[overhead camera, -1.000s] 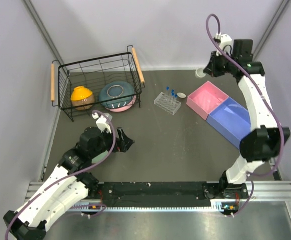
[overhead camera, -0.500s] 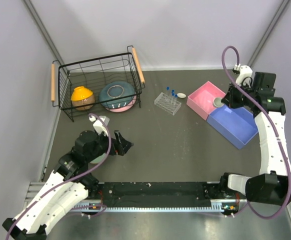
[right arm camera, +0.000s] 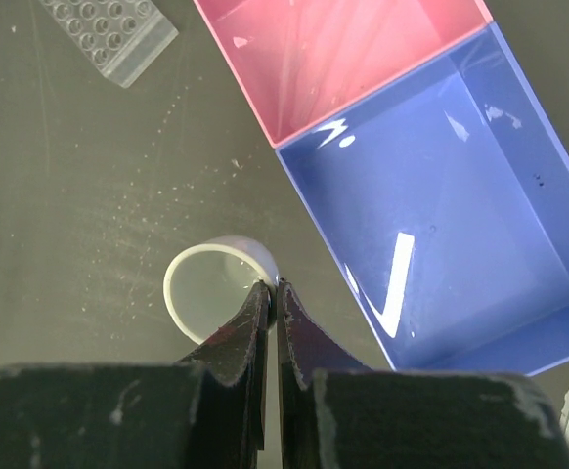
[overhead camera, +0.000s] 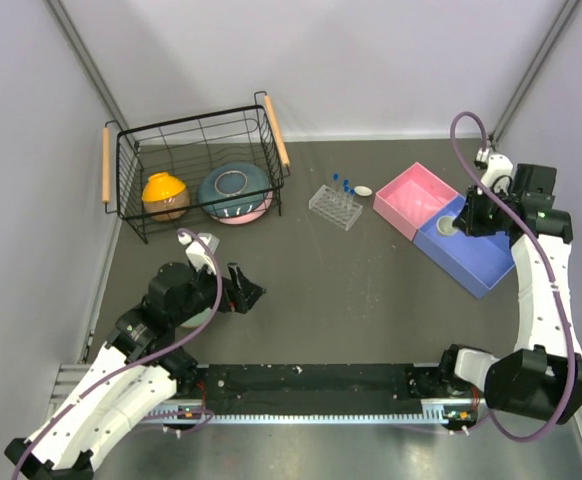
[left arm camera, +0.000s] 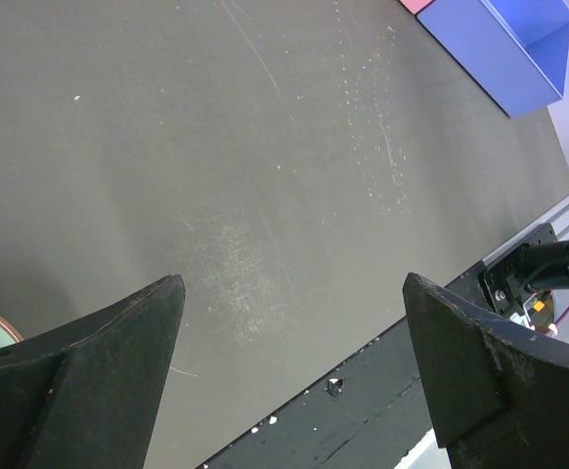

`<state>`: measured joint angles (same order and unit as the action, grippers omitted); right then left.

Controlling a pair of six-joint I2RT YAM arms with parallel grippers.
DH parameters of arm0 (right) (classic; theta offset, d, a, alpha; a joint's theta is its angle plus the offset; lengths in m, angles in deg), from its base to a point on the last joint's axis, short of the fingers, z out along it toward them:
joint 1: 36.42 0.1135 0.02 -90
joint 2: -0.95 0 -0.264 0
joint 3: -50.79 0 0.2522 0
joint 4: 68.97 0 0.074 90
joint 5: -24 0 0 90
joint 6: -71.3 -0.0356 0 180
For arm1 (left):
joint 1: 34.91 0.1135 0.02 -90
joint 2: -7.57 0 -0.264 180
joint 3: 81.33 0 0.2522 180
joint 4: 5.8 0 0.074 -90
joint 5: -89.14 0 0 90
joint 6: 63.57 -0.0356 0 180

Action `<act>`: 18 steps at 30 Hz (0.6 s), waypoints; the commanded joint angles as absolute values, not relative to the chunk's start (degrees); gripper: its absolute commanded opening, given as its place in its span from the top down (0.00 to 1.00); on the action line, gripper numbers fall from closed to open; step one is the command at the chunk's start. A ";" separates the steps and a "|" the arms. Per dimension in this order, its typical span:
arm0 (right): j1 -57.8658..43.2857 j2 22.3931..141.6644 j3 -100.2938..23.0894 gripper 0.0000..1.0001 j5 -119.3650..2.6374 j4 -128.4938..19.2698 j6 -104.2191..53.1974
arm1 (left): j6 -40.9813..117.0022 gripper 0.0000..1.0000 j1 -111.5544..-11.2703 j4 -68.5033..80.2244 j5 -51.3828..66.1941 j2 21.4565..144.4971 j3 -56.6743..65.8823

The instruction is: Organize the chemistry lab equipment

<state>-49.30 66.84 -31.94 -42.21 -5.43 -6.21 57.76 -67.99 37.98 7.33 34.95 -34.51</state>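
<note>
White cup (right arm camera: 211, 291) hangs by its rim from the right gripper (right arm camera: 269, 286), pinched tight, at the edge of the blue bin (right arm camera: 441, 215). The second cup (overhead camera: 364, 190) waits by the tube rack (overhead camera: 333, 207) (blue-capped tubes (overhead camera: 341, 184) standing in it), so the sorting looks barely begun. The left gripper (left arm camera: 292, 283) gapes wide over the scuffed dark table (left arm camera: 265, 117); pale walls all round.

Dark grey table (overhead camera: 351, 290), black wire basket (overhead camera: 193, 121) with tan handles, orange bowl (overhead camera: 165, 195) and teal-blue bowl (overhead camera: 234, 188) inside. Pink bin (overhead camera: 416, 195), blue bin (overhead camera: 476, 255), clear tube rack (overhead camera: 333, 207), blue-capped tubes (overhead camera: 342, 184), tiny white cup (right arm camera: 214, 291).
</note>
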 commanded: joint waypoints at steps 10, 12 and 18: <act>-55.93 72.49 -29.59 0.99 -42.98 -6.69 -3.05 | 56.49 0.01 -67.78 34.95 9.43 34.55 -34.43; -56.89 75.02 -29.41 0.99 -43.59 -8.18 -2.61 | 56.58 0.01 -67.78 34.95 9.52 34.38 -34.52; -58.21 82.94 -31.78 0.98 -44.91 -10.64 -2.17 | 56.49 0.01 -67.87 34.86 9.69 34.38 -34.43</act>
